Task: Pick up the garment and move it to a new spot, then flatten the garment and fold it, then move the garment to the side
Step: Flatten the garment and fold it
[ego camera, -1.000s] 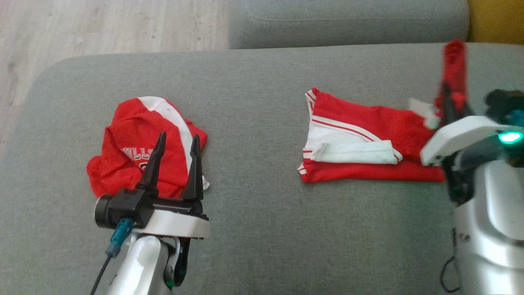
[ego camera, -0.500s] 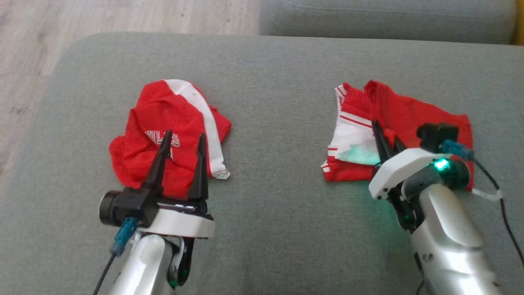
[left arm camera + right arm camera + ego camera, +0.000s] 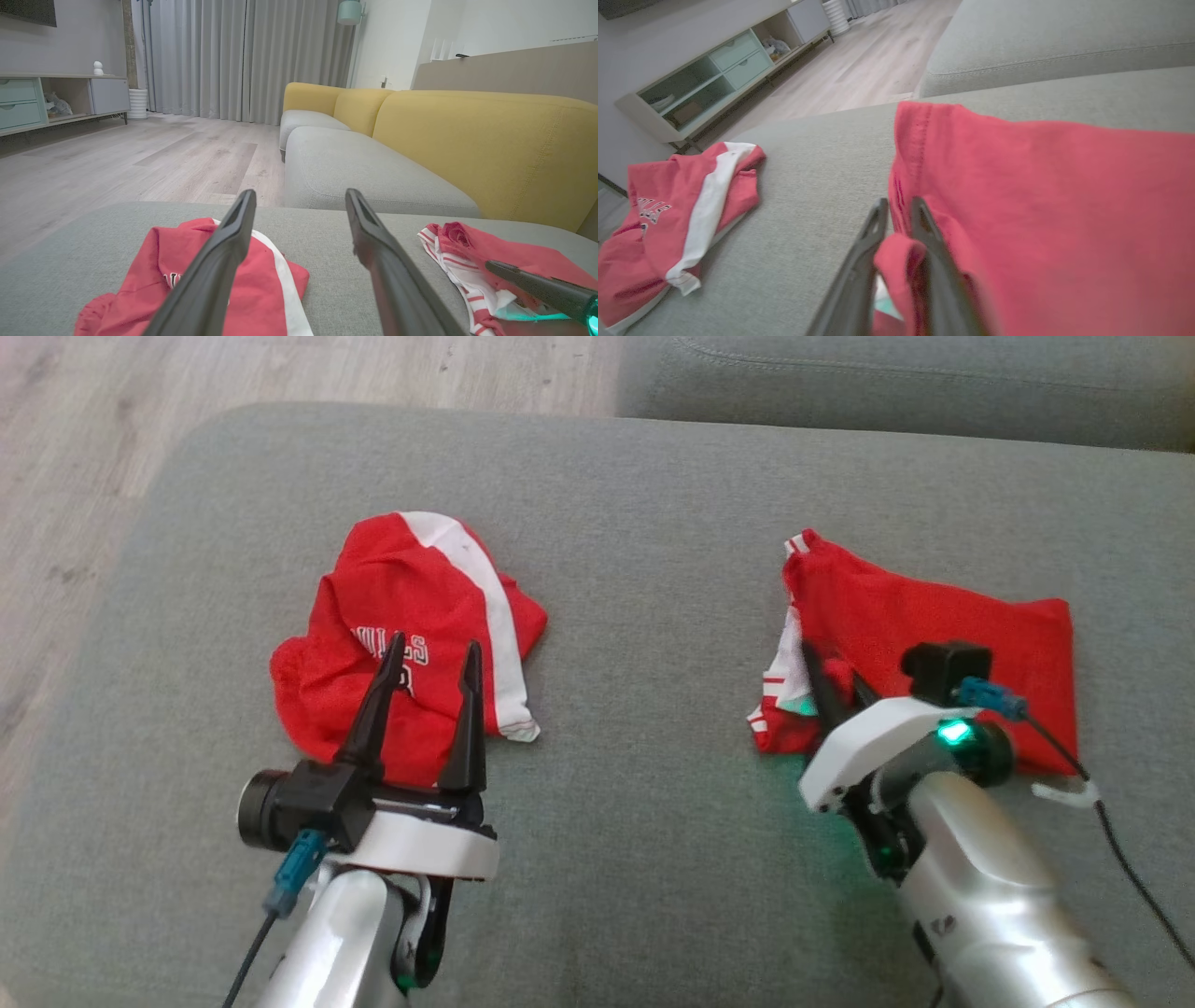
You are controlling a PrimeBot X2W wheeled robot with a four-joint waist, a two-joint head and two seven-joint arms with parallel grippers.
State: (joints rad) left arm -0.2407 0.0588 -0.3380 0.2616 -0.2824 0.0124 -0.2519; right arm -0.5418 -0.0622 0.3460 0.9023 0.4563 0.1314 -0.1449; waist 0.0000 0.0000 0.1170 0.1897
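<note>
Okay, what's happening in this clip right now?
The right gripper is shut on a fold at the left edge of the red garment, which lies partly folded on the grey cushion. The left gripper hangs open by a crumpled red jersey, holding nothing.

The garment point(image 3: 943, 616) is red, with white trim striped red. The second garment point(image 3: 411, 616) is red with one white band and white lettering. The sofa seat point(image 3: 653, 504) is grey, the sofa back point(image 3: 467, 140) yellow, the floor point(image 3: 280, 373) pale wood.
</note>
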